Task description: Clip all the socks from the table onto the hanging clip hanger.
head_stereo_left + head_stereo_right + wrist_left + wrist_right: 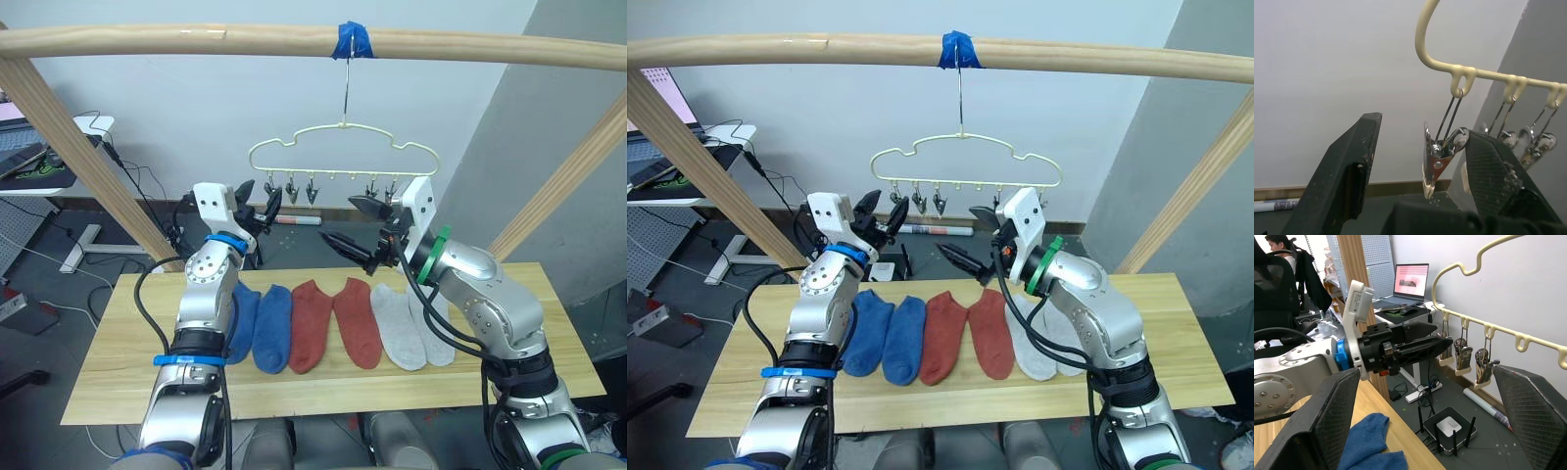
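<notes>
Soft blue, rust-red and grey ankle socks [333,325] all lay unclipped on the pale plank table [108,352] while both black grippers, left [263,208] and right [355,225], gaped empty near the cream wire clip hanger [342,147].

Six socks [333,324] lie flat in a row on the table [118,377]; the clip hanger [343,157] hangs bare.

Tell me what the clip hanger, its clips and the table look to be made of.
Clip hanger: thin wire with a smooth, cream-yellow coating, likely plastic over metal, going by its rounded moulded loops. Clips: shiny metal, judging by the bright reflections, with cream plastic or rubber-like covers on the jaw tips. Table: pale wood planks, matte, with visible grain and board seams.
</notes>
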`<state>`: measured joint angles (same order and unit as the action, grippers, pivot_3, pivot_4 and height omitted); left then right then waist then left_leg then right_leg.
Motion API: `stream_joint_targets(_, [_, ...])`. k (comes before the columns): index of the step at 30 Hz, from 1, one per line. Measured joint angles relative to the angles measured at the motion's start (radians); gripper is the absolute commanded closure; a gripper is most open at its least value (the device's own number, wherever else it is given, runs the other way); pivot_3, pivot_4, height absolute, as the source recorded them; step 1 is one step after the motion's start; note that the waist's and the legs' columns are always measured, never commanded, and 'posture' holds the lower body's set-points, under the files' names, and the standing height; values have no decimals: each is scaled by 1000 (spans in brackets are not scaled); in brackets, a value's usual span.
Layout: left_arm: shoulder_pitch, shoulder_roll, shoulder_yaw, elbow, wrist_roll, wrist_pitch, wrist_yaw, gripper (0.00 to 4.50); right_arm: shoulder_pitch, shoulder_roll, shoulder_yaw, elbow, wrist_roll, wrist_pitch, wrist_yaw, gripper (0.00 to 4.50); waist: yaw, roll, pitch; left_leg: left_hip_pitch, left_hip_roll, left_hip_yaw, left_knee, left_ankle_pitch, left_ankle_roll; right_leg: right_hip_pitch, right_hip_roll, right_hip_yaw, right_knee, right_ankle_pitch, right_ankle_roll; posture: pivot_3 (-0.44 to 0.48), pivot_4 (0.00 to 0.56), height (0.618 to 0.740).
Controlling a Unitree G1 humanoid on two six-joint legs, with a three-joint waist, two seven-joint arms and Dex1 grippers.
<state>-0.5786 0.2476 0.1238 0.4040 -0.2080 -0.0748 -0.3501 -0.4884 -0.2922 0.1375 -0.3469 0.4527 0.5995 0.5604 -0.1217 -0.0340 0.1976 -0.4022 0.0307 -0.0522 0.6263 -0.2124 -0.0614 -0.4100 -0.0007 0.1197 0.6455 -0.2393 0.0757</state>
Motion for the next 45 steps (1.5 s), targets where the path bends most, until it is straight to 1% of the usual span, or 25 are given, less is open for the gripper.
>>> stream_joint_targets(12, [-17, 0, 0, 35, 10, -25, 6, 1513, 0, -1, 0, -3, 0, 7, -2, 0, -18, -1, 4, 0, 0, 0, 0, 0, 0, 0, 0, 0, 0, 0, 0, -147, 193, 740])
stream_joint_targets(15, [-17, 0, 0, 35, 8, -29, -9, 2044, 0, -1, 0, -3, 0, 9, -3, 0, -19, -1, 4, 0, 0, 0, -1, 0, 0, 0, 0, 0, 0, 0, 0, -144, 190, 740])
stream_joint_targets(20, [-19, 0, 1, 35, 6, -36, -23, 3608, 3, -1, 0, -4, 1, 16, -5, 0, -19, -1, 4, 0, 0, 0, -1, 0, 0, 0, 0, 0, 0, 0, 0, -136, 185, 740])
stream_joint_targets(21, [-20, 0, 1, 35, 6, -36, -25, 3846, 6, -1, 0, -4, 1, 17, -8, 0, -19, -1, 4, 0, 0, 0, -1, 0, 0, 0, 0, 0, 0, 0, 0, -132, 186, 740])
stream_joint_targets(23, [-20, 0, 1, 34, 6, -36, -28, 4235, 11, -3, 0, -4, 1, 17, -9, 0, -19, -1, 4, 0, 0, 0, -1, 0, 0, 0, 0, 0, 0, 0, 0, -129, 185, 740])
stream_joint_targets(25, [-20, 0, 1, 32, 6, -36, -30, 4469, 21, -6, -1, -4, 1, 17, -8, 0, -18, -1, 4, 0, 0, 0, -1, 0, 0, 0, 0, 0, 0, 0, 0, -126, 183, 740])
stream_joint_targets(29, [-19, 0, 1, 25, 6, -35, -31, 4492, 39, -19, -2, -4, -1, 17, -8, 0, -17, -1, 4, 0, 0, 0, -1, 0, 0, -1, 0, 0, 0, 0, 0, -113, 182, 740])
stream_joint_targets(31, [-12, 2, -2, -12, 6, -13, -31, 4492, 78, -78, 4, -2, -40, 14, -14, 0, -14, -1, 4, -1, 0, -1, -1, 0, 0, 0, 0, 0, -1, 0, 0, -111, 184, 740])
stream_joint_targets(33, [12, 47, 1, -77, 6, 41, -34, 4492, 153, -184, -1, 87, -123, 10, -24, 0, -10, -2, 4, -2, -1, 0, -1, 0, 0, -1, -2, 0, -2, -1, 1, -109, 187, 740])
stream_joint_targets(35, [35, 84, 7, -134, -7, 97, -46, 4492, 194, -249, 4, 199, -184, -13, -17, 0, -11, -2, 5, -1, -1, 1, -1, 0, 0, -1, -2, 1, -1, -1, 2, -106, 191, 740])
stream_joint_targets(37, [60, 104, 13, -187, -26, 157, -61, 4492, 203, -295, 8, 312, -239, -46, 6, 0, -15, -1, 7, -1, -1, 2, -1, 0, 0, -1, -2, 1, 0, -1, 2, -103, 196, 740])
stream_joint_targets(41, [98, 107, 11, -250, -51, 225, -80, 4492, 172, -307, 32, 472, -307, -135, 44, 0, -24, -1, 10, 2, 1, 1, -1, 0, 0, -1, 1, 2, 2, -1, 1, -95, 203, 740])
stream_joint_targets(45, [108, 118, 12, -282, -58, 247, -83, 4492, 123, -281, 50, 625, -354, -198, 59, 0, -22, -1, 11, 1, 0, 2, -1, 0, 0, 0, 1, 2, 1, -1, 1, -86, 210, 740])
